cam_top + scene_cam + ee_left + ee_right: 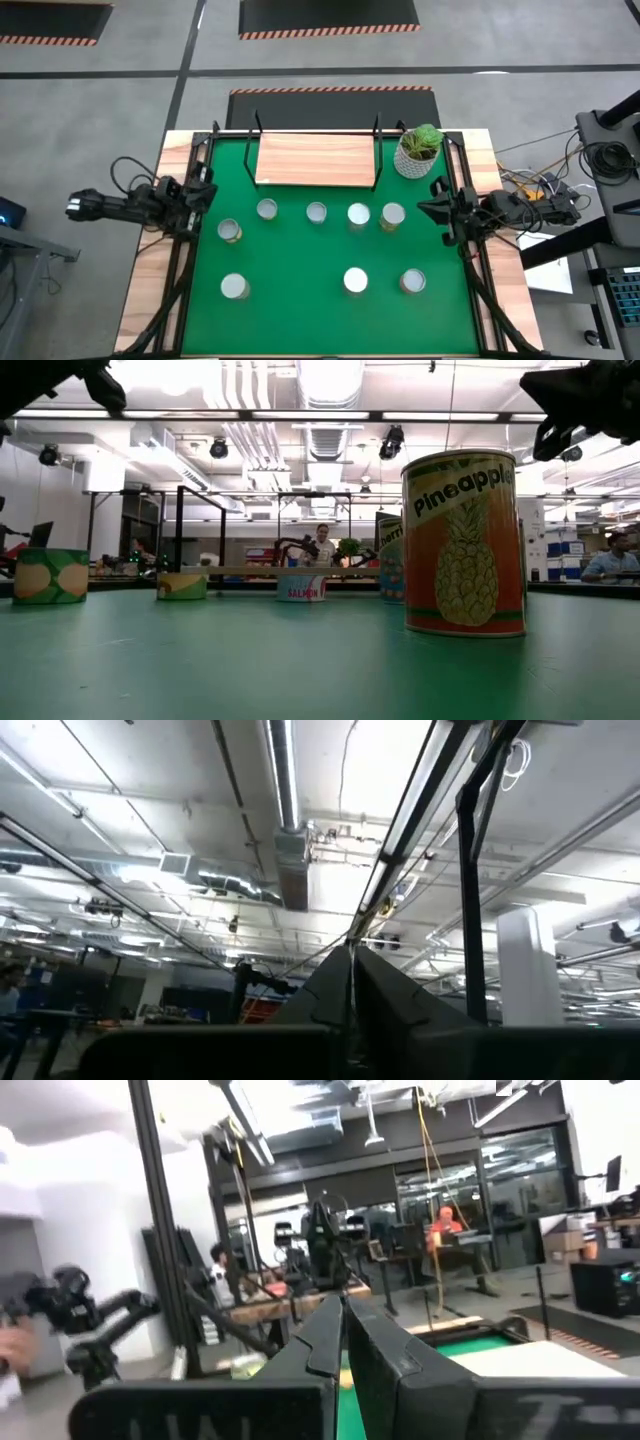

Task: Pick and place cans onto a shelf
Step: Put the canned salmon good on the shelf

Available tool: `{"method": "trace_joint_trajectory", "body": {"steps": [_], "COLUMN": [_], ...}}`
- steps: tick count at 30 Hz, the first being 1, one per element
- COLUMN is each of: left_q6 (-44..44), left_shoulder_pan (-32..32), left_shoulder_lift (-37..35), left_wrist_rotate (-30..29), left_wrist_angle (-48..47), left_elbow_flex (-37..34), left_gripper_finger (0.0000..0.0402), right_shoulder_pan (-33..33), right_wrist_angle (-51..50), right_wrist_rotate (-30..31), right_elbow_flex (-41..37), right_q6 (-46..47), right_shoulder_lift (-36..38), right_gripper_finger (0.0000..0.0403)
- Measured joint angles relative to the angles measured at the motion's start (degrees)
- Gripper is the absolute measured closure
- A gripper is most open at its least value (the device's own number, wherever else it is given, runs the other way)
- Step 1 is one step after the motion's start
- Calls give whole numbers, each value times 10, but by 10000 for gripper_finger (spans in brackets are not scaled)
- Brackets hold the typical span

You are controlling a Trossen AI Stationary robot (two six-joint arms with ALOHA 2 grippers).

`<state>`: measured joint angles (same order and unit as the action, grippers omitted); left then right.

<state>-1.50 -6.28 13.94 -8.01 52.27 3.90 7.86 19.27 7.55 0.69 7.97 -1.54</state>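
Cans: eight small silver-topped metal cans stand on the green-matted surface.
Shelf: light-wood board shelf, empty, beyond them.
Left end effector: closed, raised at the edge.
Right end effector: closed, likewise.
Risk: close-set row; a descending finger could topple neighbours.

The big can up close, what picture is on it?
A yellow pineapple on an orange label with a green band, on the pineapple can. The low view shows it best.
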Motion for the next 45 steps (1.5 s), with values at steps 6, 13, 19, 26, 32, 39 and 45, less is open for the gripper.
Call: {"method": "trace_joint_trajectory", "body": {"steps": [6, 13, 19, 26, 32, 39, 45], "left_q6": [-2, -5, -41, -124, -147, -142, -141], "left_shoulder_pan": [0, 0, 0, -1, -4, -9, -9], "left_shoulder_lift": [48, 171, 299, 425, 529, 621, 685], "left_wrist_rotate": [-15, -94, -90, -95, -94, -86, -83], "left_wrist_angle": [13, 2, -141, -481, -696, -760, -739], "left_elbow_flex": [0, 64, 193, 375, 481, 523, 523], "left_gripper_finger": [402, 402, 402, 402, 402, 402, 402], "right_shoulder_pan": [0, 0, 0, 0, 0, 0, 0], "right_wrist_angle": [50, 173, 214, 216, 215, 188, 186], "right_wrist_rotate": [21, 80, 106, 106, 106, 106, 126], "right_elbow_flex": [0, 0, 47, 131, 183, 217, 219], "right_q6": [32, -36, -111, -201, -280, -319, -348], "right_shoulder_lift": [-3, -60, -136, -210, -247, -272, -276], "right_gripper_finger": [392, 392, 392, 392, 392, 392, 392]}}
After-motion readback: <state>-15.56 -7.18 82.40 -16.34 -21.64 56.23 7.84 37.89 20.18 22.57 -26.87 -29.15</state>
